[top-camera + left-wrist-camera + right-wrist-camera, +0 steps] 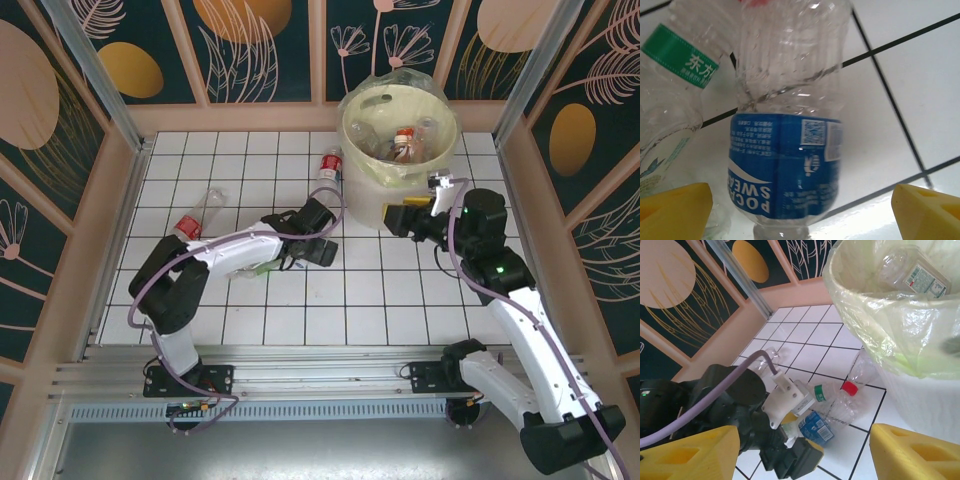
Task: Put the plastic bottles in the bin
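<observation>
My left gripper (802,210) stands open, its yellow fingers (675,210) wide apart on either side of a clear bottle with a blue label (785,160) lying on the tiles. A green-labelled bottle (682,62) lies just left of it. From above, the left gripper (318,248) is low over the tiles. The right wrist view shows the blue-labelled bottle (816,427), the green-labelled one (820,392) and a red cap (850,388). The cream bin (400,150) holds several bottles. My right gripper (402,217) hangs open and holds nothing beside the bin (900,340).
A red-labelled bottle (330,165) lies against the bin's left side. Another clear bottle with a red label (197,215) lies at the left of the tiled floor. Wooden walls and metal posts enclose the tiled area.
</observation>
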Action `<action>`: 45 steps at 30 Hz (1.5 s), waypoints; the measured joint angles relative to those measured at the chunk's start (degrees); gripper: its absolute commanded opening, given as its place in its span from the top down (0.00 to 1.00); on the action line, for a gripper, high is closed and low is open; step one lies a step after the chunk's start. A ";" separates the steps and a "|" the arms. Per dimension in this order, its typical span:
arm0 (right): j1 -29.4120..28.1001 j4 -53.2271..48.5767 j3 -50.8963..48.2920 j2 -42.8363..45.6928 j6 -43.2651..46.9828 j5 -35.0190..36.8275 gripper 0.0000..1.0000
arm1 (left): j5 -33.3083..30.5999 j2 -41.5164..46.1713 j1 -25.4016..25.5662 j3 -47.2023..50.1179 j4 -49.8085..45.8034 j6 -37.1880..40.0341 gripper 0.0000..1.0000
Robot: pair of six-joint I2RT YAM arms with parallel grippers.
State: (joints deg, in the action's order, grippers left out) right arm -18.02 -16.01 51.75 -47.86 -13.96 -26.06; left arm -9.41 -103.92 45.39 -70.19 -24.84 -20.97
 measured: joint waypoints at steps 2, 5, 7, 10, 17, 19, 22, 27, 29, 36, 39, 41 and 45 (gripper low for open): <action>0.02 -0.11 -0.04 0.28 -0.11 -0.22 0.29 | 0.26 -1.03 -0.61 -0.02 -0.07 0.35 0.08; 0.00 -0.11 -0.04 0.46 -0.13 -0.63 0.29 | 0.37 -2.29 -1.18 -0.72 -0.15 1.05 0.08; -0.04 -0.13 -0.04 0.46 -0.13 -0.66 0.29 | 0.37 -2.80 -1.33 -1.16 -0.07 1.44 0.08; -0.09 -0.37 -0.04 0.46 -0.13 -0.68 0.29 | 0.37 -3.52 -1.55 -1.73 0.17 1.90 0.11; -0.09 -0.59 -0.07 0.46 -0.13 -0.66 0.29 | 1.68 -5.62 -2.01 -2.40 0.79 2.60 0.19; -0.09 -0.63 -0.07 0.46 -0.15 -0.66 0.29 | 1.97 -6.43 -2.01 -2.40 0.70 2.73 0.24; -0.09 -0.70 -0.07 0.46 -0.15 -0.63 0.29 | 2.36 -6.69 -2.01 -2.40 0.57 2.78 0.27; -0.09 -0.68 -0.33 0.46 -0.17 -0.63 0.29 | 2.91 -6.69 -2.01 -2.40 0.63 2.75 0.34; -0.09 -0.70 -0.68 0.46 -0.22 -0.61 0.29 | 2.93 -6.69 -2.01 -2.40 0.72 2.75 0.37; -0.48 -0.66 -3.34 1.33 -1.99 0.81 0.29 | 5.42 -4.22 -2.01 0.70 4.55 2.71 0.43; -0.52 0.02 -5.33 2.64 -4.59 2.32 0.29 | 8.44 0.57 -2.01 4.37 8.00 2.67 0.43; -0.52 1.31 -7.15 3.41 -7.08 3.34 0.28 | 11.30 5.16 -2.01 7.28 11.39 2.32 0.42; -0.52 5.62 -11.32 3.58 -12.28 3.41 0.22 | 18.29 13.29 -2.01 11.87 18.93 1.42 0.41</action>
State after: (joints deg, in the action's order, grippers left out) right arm -18.55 -10.39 40.42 -44.27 -26.24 -22.65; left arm 8.88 -90.63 43.38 -58.33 -5.91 -19.55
